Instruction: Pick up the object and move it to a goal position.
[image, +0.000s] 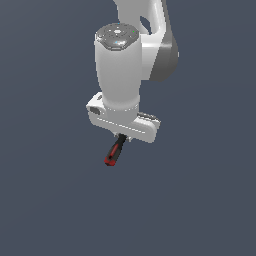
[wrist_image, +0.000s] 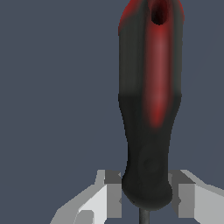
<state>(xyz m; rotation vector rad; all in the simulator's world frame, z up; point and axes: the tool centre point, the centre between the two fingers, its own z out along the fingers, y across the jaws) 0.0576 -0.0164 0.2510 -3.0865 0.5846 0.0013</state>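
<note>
One screwdriver (wrist_image: 151, 109) sits between the two fingers (wrist_image: 107, 192) of our gripper (image: 121, 136), pinched at the black end of its handle. We hold it in the air. Its long black and red handle points down and away from the jaws.
</note>
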